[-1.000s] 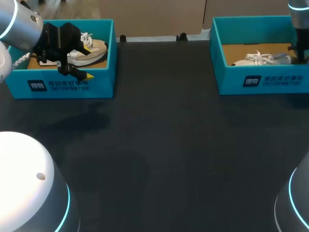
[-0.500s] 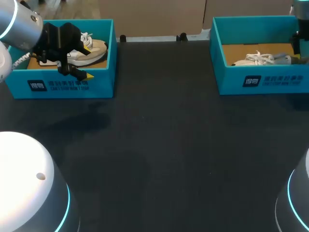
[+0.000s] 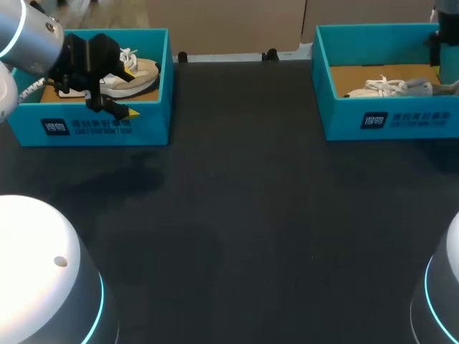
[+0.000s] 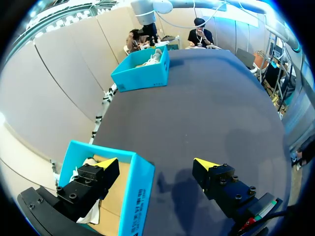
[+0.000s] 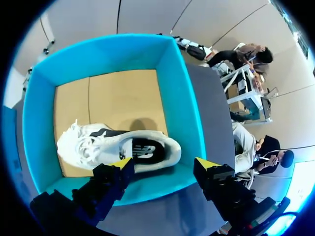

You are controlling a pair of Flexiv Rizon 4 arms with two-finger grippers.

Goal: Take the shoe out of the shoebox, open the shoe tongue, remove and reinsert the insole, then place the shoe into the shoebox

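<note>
Two teal shoeboxes stand at the table's back corners. The left shoebox (image 3: 100,125) holds a beige-and-white shoe (image 3: 140,72). My left gripper (image 3: 129,92) is open above that box's front wall (image 4: 135,196); its fingers (image 4: 98,174) touch nothing. The right shoebox (image 3: 387,118) holds a white shoe (image 3: 387,87) standing upright on the cardboard floor. In the right wrist view my right gripper (image 5: 164,163) hangs open above the white shoe's (image 5: 118,147) heel end and the box wall (image 5: 179,88), apart from both. My right arm (image 3: 448,36) shows only at the view's edge.
The dark table (image 3: 251,215) stretches between the two boxes. The right shoebox (image 4: 142,73) shows far off across it in the left wrist view. Both arm bases rise at the near corners.
My right gripper has opened wider and lifted up and away from the white shoe, which stays in the right box. The left arm has not moved.
</note>
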